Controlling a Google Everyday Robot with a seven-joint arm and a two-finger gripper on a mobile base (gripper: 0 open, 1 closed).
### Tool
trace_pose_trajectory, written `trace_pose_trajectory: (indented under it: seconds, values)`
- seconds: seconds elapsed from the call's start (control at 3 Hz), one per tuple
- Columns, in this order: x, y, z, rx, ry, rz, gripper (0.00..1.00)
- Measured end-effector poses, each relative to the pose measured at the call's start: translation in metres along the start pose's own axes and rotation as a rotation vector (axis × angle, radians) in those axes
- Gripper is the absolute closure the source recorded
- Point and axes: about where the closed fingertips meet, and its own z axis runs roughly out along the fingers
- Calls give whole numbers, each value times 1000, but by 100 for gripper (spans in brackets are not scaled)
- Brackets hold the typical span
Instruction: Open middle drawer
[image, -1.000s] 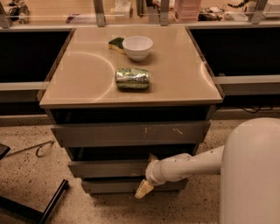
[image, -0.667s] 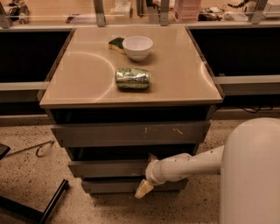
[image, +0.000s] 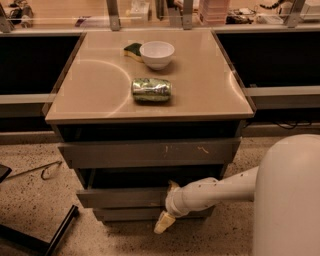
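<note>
Middle drawer (image: 120, 197) looks slightly out, its front between the spread fingers (image: 164, 223) of the gripper (image: 168, 205): one over its top edge, one below. The drawer has moved slightly further out in the last second (pull seems under way). Scratched top drawer (image: 150, 152) is above the fingers.

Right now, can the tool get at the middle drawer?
Probably yes: the tool is right at the front of the middle drawer, near its right end, and nothing stands between them.
</note>
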Motion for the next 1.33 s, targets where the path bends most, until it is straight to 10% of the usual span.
trace_pose_trajectory:
  seconds: [1.33]
  values:
    - [6,47,-10,-49,-2,22,0]
